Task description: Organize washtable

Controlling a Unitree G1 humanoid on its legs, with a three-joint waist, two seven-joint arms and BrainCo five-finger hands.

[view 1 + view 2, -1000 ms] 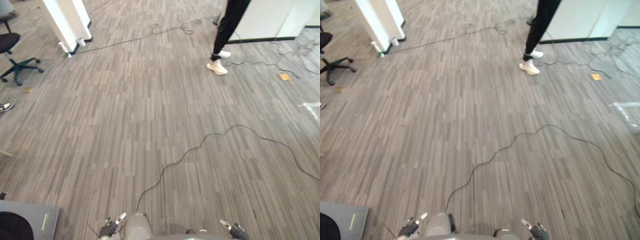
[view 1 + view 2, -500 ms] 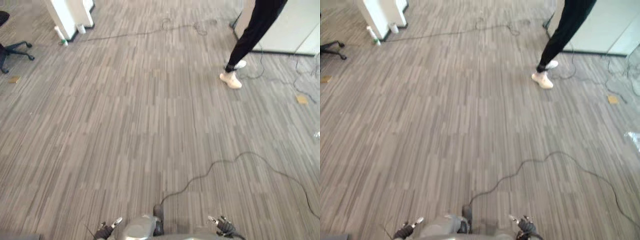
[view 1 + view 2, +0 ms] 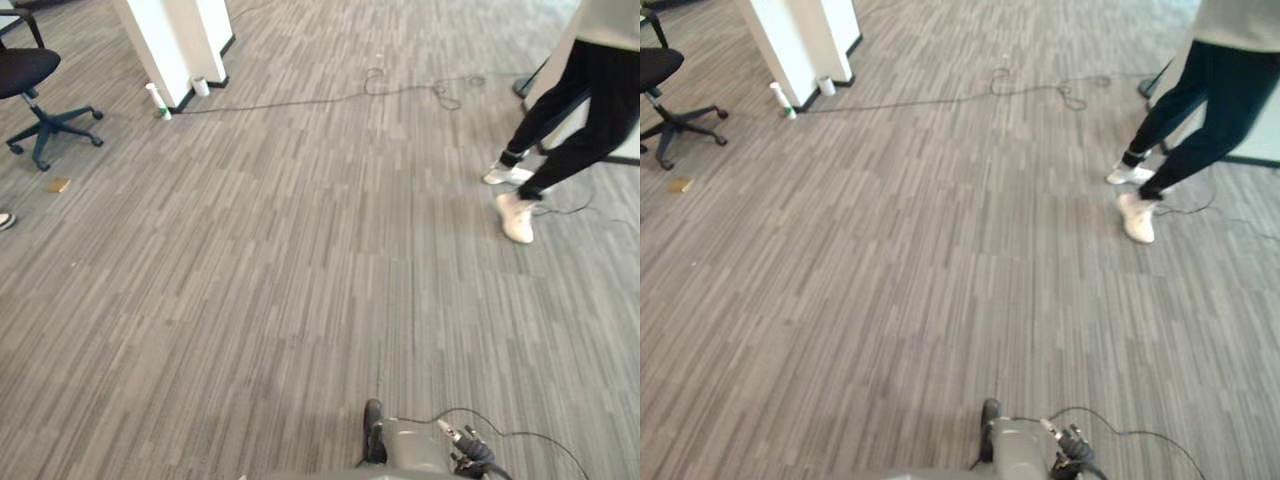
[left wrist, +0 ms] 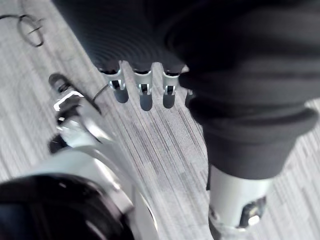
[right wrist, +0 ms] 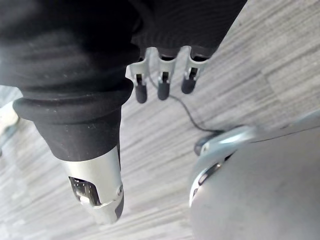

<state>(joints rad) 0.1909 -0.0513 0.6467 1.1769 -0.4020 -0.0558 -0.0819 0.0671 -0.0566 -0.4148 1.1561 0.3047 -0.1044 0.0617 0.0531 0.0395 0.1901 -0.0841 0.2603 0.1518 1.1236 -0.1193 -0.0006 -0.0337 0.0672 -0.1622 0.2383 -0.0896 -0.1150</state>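
A wide stretch of grey striped floor (image 3: 280, 270) is seen ahead of the robot. Where the washtable stands cannot be told from these views, so the work is judged not yet begun, and the table has first to be reached.

At the upper left a white column (image 3: 175, 40) is set on the floor. At the right a person (image 3: 580, 110) in dark trousers and white shoes is seen mid-stride, well apart from the robot. A black office chair (image 3: 28, 70) is placed at the far left. A thin black cable (image 3: 400, 88) is laid in loops across the floor between the column and the person. Just beside the column's foot a small white bottle (image 3: 156, 99) and a white cup-like thing (image 3: 201, 86) are stood upright. A small tan scrap (image 3: 59, 185) is left near the chair.

The left hand (image 4: 145, 92) is hung over the floor with its fingers straight and relaxed, and nothing is held in it. The right hand (image 5: 162, 82) is carried the same way, released and empty.

How the washtable's things will handle can only be guessed from the task. Small bottles and cups are to be expected, light and stiff, perhaps wet and slippery. Such things are best taken round the middle of the body, with thumb and fingers set on opposite sides and only gentle pressure used.
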